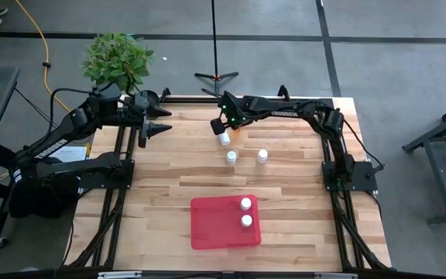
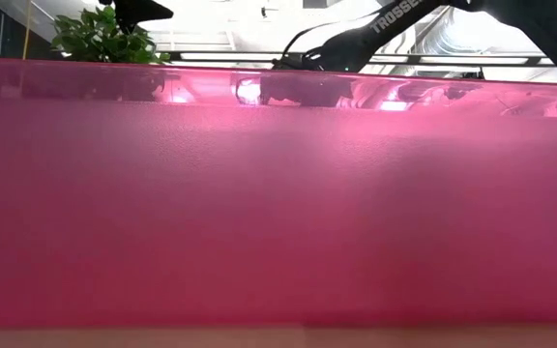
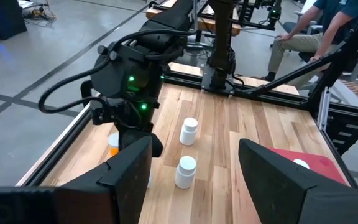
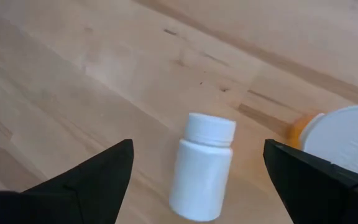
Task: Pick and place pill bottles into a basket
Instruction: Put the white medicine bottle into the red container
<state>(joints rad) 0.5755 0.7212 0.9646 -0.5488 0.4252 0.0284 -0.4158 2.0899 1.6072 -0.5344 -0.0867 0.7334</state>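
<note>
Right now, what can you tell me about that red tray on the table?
The red tray is a flat, shallow rectangle with rounded corners, seemingly of see-through red plastic. It lies flat on the wooden table, towards the front edge and near the middle. Two small white bottles stand upright inside it, near its right side, one behind the other. No gripper touches it; both arms are farther back. Seen from table height, its wall fills almost the whole picture.

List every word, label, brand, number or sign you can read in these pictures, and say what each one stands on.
"TROSSE": white letters on a dark arm link in the low view, cut off by the picture's top edge.
The white pill bottle in the right wrist view: no label or print on the side that shows.
The red basket: no lettering visible.
Nothing else can be read.
</note>
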